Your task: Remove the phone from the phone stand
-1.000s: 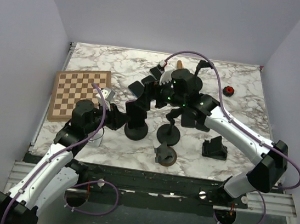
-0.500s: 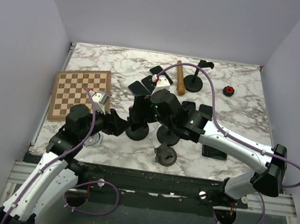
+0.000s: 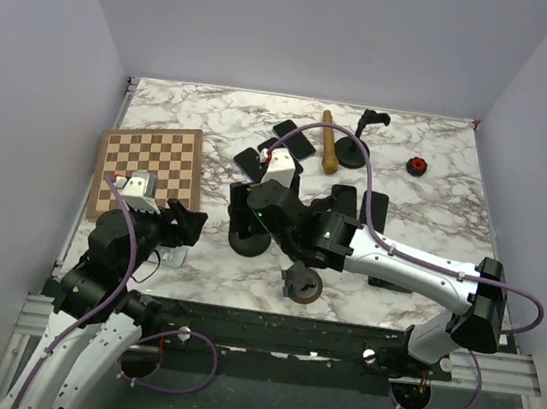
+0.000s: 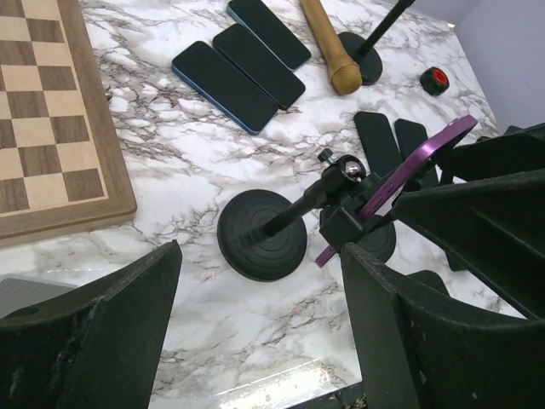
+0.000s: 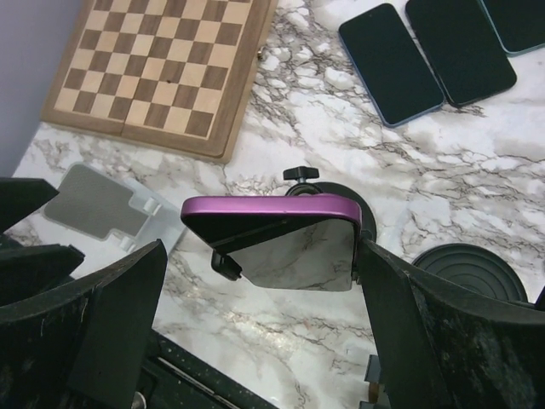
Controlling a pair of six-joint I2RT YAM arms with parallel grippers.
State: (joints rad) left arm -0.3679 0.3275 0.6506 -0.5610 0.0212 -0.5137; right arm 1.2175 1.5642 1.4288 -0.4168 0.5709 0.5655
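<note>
Both hands are spread wide, pinching nothing. From where I stand the right hand straddles the purple-cased phone, one finger either side; can't tell if they touch. Phone sits tilted in the clamp of the black round-base phone stand, front-middle of the white marble tabletop. The left hand hangs left of the stand, apart from it, facing it. Wooden chessboard at left. Three dark phones lie flat behind the stand, near a wooden pin.

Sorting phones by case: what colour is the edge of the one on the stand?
The phone has a purple edge, clearest in right wrist view.
</note>
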